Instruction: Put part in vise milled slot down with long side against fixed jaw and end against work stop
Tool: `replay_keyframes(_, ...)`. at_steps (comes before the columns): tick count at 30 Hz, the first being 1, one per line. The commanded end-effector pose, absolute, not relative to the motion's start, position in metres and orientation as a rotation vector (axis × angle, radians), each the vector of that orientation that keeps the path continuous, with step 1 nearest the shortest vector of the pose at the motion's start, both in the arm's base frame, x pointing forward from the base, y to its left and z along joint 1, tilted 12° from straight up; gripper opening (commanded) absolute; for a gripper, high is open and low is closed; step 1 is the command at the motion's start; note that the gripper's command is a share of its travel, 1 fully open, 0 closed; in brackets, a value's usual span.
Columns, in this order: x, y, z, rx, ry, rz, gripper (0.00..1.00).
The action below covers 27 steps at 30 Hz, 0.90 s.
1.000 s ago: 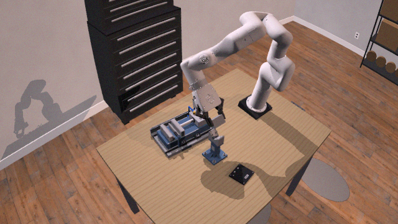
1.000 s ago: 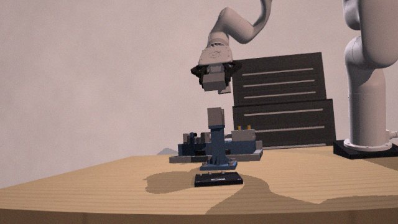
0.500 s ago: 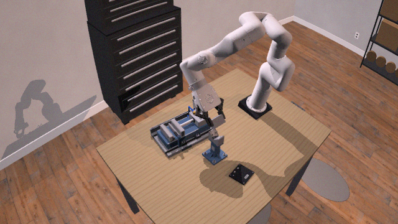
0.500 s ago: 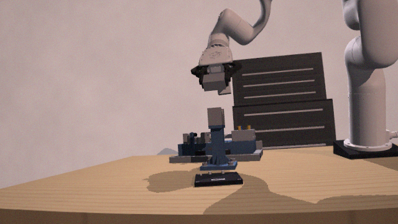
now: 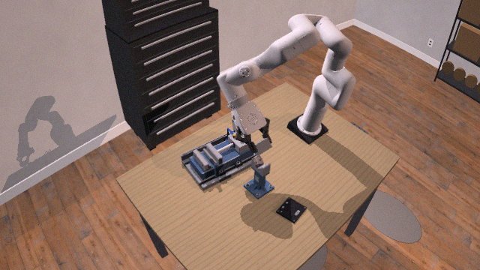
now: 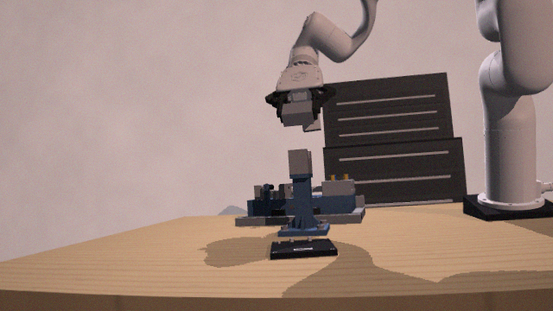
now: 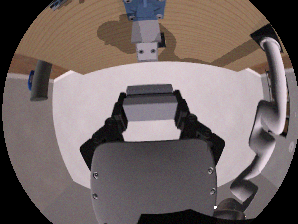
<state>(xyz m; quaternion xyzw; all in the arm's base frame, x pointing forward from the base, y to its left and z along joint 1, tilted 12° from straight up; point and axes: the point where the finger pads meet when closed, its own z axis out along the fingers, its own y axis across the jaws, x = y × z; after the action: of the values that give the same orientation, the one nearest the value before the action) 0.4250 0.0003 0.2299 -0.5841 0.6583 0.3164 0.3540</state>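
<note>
My gripper (image 5: 258, 142) is shut on the part (image 5: 263, 145), a grey block, and holds it in the air. In the exterior view the gripper (image 6: 298, 113) carries the part (image 6: 297, 116) well above the V-block (image 6: 301, 190). The wrist view shows the part (image 7: 150, 106) crosswise between the fingers, with the V-block (image 7: 147, 38) beyond it. The V-block (image 5: 259, 177) is a blue post with a grey top, to the right of the vise (image 5: 214, 159). The vise jaws stand open with nothing between them. The black infeed plate (image 5: 291, 210) lies bare near the table's front.
The arm's base (image 5: 307, 129) stands at the table's back right. A black drawer cabinet (image 5: 165, 64) stands behind the table. The vise's air cylinder end (image 5: 234, 139) lies just under the gripper's left side.
</note>
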Motion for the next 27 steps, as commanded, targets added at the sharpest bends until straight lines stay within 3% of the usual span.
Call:
replay_keyframes(1, 0.4259, -0.0005, 0.2314, -1.511, 1.701, 0.813, 0.00)
replay_keyframes(27, 0.4261, 0.0008, 0.2250, -1.511, 1.701, 0.813, 0.00)
